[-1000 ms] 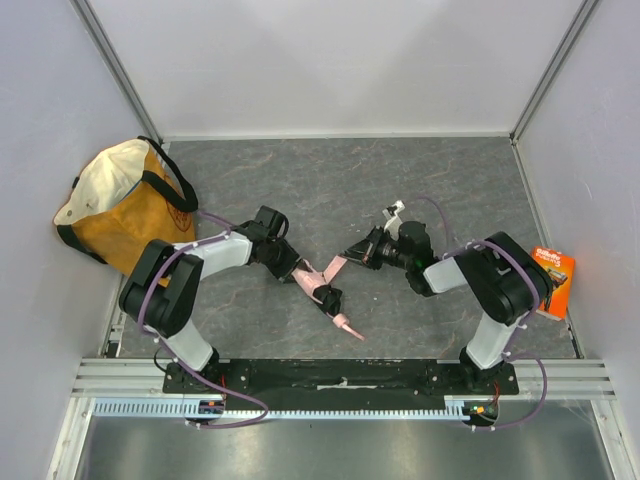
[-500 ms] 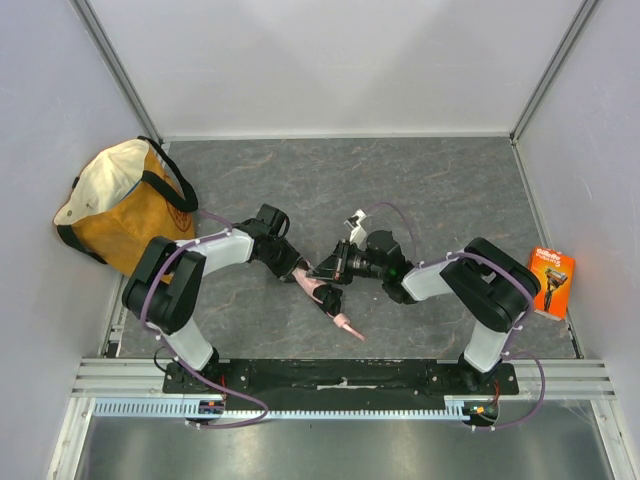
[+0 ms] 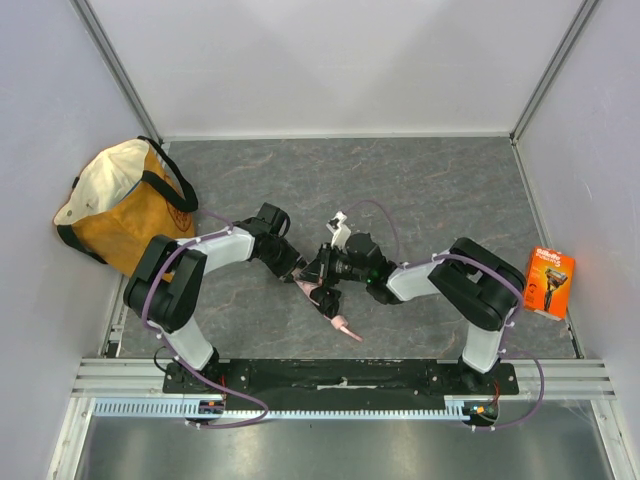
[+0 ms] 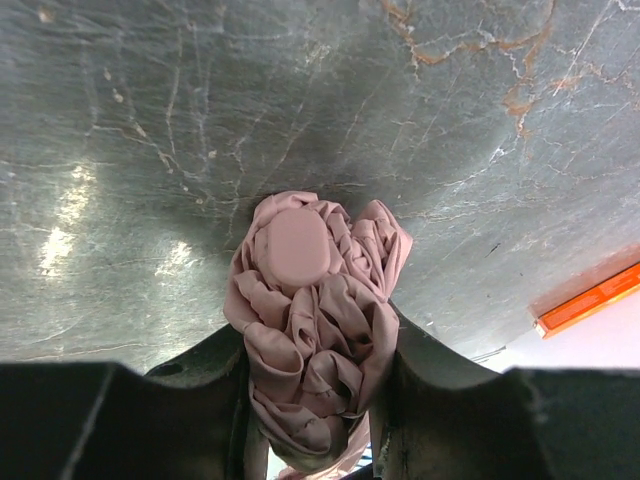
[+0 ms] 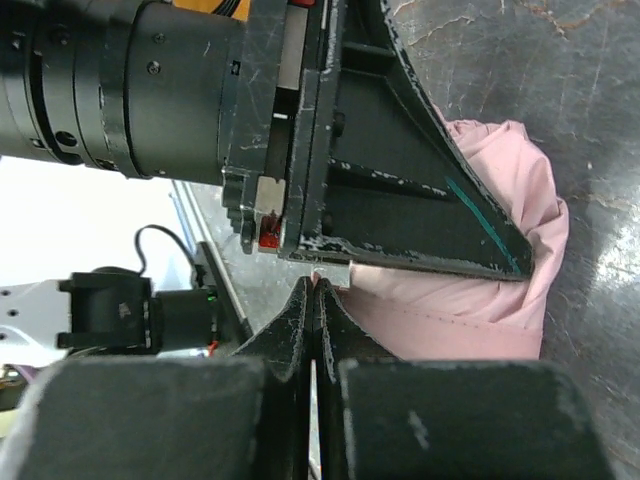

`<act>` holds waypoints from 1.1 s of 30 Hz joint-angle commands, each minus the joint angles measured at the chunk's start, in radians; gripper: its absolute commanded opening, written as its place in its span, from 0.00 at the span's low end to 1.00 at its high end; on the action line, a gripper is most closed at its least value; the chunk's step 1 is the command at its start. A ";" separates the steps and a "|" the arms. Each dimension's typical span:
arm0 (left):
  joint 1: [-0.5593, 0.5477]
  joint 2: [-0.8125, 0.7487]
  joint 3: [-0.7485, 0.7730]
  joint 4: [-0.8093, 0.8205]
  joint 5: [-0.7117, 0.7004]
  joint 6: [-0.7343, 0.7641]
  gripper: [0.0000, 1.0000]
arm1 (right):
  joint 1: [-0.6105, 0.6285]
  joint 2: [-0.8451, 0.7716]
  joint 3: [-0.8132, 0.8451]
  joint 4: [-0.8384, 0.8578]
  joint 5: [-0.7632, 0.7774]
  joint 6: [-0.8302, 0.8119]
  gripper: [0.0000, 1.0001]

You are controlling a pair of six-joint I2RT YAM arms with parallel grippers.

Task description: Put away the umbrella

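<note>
Two robot arms meet over the umbrella (image 4: 315, 320), which lies on the grey table (image 3: 420, 190) just ahead of the arms' bases and near the middle of the front edge. It is collapsed, its pale pink canopy bunched into folds. The left pincer (image 3: 293, 268) is clamped on that bundle, one black finger on each side of the cloth. The right pincer (image 5: 314, 300) is closed to a slit, its tips against the rim of the fabric. It appears to nip a thin piece there, though the pictures do not show whether that piece is the strap.

The job looks about half done. The canopy is gathered, but nothing is stowed yet. The orange-and-cream tote bag (image 3: 120, 210), the likely destination, slumps against the left wall, well apart from the bundle.

Room is uneven. Bare table stretches behind the arms and off to the right, where only an orange package (image 3: 552, 280) sits by the wall. The two wrists crowd each other at the centre, the left arm's elbow is near the tote, and the umbrella's free tip points toward the front rail.
</note>
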 commanded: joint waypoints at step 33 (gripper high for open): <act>-0.004 0.160 -0.083 -0.220 -0.186 0.034 0.02 | 0.316 0.046 0.092 -0.675 0.650 -0.582 0.05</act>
